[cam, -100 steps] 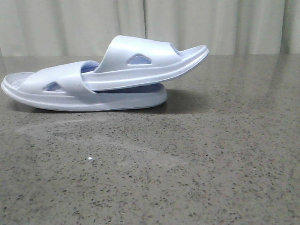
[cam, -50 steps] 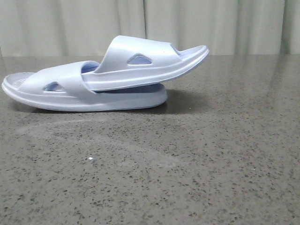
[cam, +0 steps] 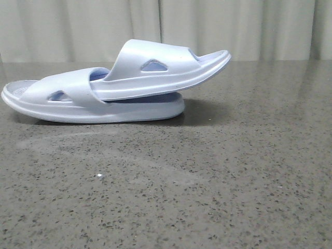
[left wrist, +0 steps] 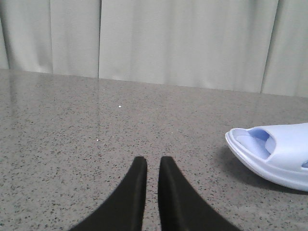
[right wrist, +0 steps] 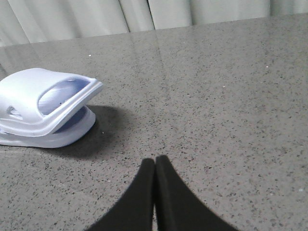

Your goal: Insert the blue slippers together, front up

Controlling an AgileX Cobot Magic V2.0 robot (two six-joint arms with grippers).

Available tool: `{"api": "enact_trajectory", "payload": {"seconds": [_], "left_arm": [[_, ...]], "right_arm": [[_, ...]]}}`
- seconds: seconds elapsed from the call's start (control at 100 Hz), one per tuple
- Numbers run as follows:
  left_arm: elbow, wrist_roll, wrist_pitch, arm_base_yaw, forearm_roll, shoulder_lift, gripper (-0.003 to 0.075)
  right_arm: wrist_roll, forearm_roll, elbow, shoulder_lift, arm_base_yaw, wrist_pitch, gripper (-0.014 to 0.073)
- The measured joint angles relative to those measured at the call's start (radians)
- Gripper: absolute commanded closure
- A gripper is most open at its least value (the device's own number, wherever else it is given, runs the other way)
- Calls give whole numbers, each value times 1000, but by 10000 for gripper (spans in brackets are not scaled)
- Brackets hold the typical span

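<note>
The two blue slippers lie nested at the back left of the table. The lower slipper (cam: 78,101) rests flat. The upper slipper (cam: 155,67) has one end tucked under the lower one's strap, and its other end sticks up and out to the right. My left gripper (left wrist: 150,161) is empty, its fingers drawn together with a narrow slit, a little way from the lower slipper's end (left wrist: 274,154). My right gripper (right wrist: 155,161) is shut and empty, set back from the stacked ends of the upper slipper (right wrist: 43,96) and lower slipper (right wrist: 62,137). Neither gripper shows in the front view.
The speckled grey stone table (cam: 207,181) runs back to a pale curtain (cam: 233,26). A tiny white speck (cam: 99,176) lies on the table in front of the slippers.
</note>
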Motion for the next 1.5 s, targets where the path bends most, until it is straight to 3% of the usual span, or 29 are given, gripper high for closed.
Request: {"api": "enact_trajectory", "payload": {"seconds": [0.56,0.77,1.0,1.07,1.29,1.38,1.5], "left_arm": [[0,0,0,0,0,0,705],[0,0,0,0,0,0,705],[0,0,0,0,0,0,705],[0,0,1,0,0,0,705],[0,0,1,0,0,0,705],[0,0,1,0,0,0,705],[0,0,1,0,0,0,705]], "right_arm": [[0,0,0,0,1,2,673],[0,0,2,0,76,-3,673],[38,-18,14,0,105,-150,673],[176,-157,16,0,105,-181,673],[836,-845,100,-40,80,-230,673],[967,-1014,159,-115,41,-230,673],[1042,-1120,244,-249,-2,-234,673]]}}
